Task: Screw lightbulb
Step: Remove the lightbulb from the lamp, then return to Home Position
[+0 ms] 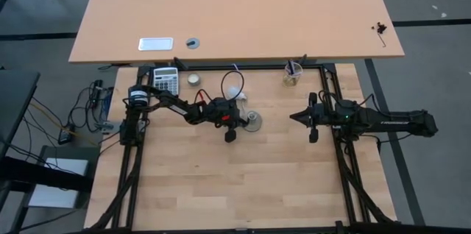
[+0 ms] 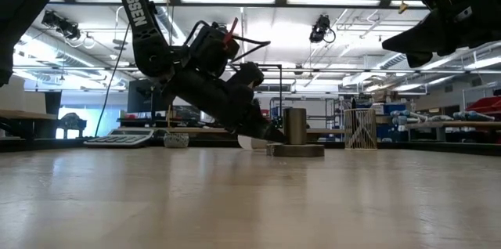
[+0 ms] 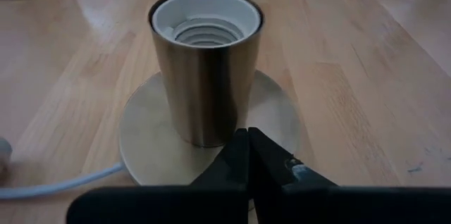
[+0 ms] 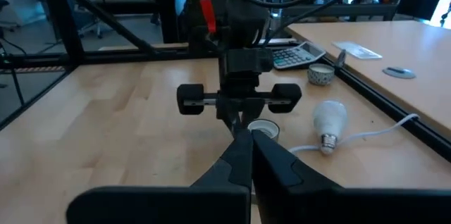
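Left gripper [image 1: 241, 118]: fingers pressed together, empty, tips low against round base of brushed-metal cylindrical socket [image 1: 253, 121]. Small white pear-shaped lightbulb [image 1: 234, 92]: lying on wooden table [image 1: 221, 182] just behind socket, apart from both grippers. Right gripper [image 1: 296, 117]: fingers together, empty, raised, well right of socket.

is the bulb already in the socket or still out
Out. The socket stands upright with its threaded inside bare, and the lightbulb lies on its side on the table beside it, untouched by either gripper.
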`<state>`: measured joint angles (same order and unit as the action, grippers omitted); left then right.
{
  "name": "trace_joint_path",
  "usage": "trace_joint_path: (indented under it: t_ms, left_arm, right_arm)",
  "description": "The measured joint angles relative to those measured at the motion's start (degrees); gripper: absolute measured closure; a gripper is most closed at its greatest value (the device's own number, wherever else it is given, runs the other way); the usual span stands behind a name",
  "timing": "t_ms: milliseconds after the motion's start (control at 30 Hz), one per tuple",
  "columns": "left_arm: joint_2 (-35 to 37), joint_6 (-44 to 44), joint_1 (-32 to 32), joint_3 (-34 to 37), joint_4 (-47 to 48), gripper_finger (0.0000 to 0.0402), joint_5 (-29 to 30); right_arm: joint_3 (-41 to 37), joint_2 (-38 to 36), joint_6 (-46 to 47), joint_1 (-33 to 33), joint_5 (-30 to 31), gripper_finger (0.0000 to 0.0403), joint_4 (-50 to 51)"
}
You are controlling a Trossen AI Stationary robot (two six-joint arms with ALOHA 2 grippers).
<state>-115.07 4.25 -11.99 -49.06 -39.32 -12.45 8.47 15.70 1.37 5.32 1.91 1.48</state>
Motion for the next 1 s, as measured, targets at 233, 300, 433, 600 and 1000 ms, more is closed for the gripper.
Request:
trace_joint_path:
  t_ms: [233, 300, 433, 600, 1000]
  left_arm:
    - [0.0, 0.0, 0.0, 0.0, -0.2, 0.0396, 0.0]
    - [0.0, 0.0, 0.0, 0.0, -0.2, 0.0396, 0.0]
    - [0.0, 0.0, 0.0, 0.0, -0.2, 0.0396, 0.0]
    - [0.0, 0.0, 0.0, 0.0, -0.2, 0.0396, 0.0]
    - [0.1, 0.0, 0.0, -0.1, -1.6, 0.0396, 0.1]
  right_arm:
    - [0.0, 0.0, 0.0, 0.0, 0.0, 0.0385, 0.1]
    - [0.0, 0.0, 0.0, 0.0, 0.0, 0.0387, 0.0]
    - [0.0, 0.0, 1.4, 0.0, 0.1, 0.0388, -0.1]
    - [0.1, 0.0, 3.5, 0.0, 0.1, 0.0385, -0.3]
    - [0.1, -0.9, -0.9, 0.0, -1.5, 0.0398, 0.0]
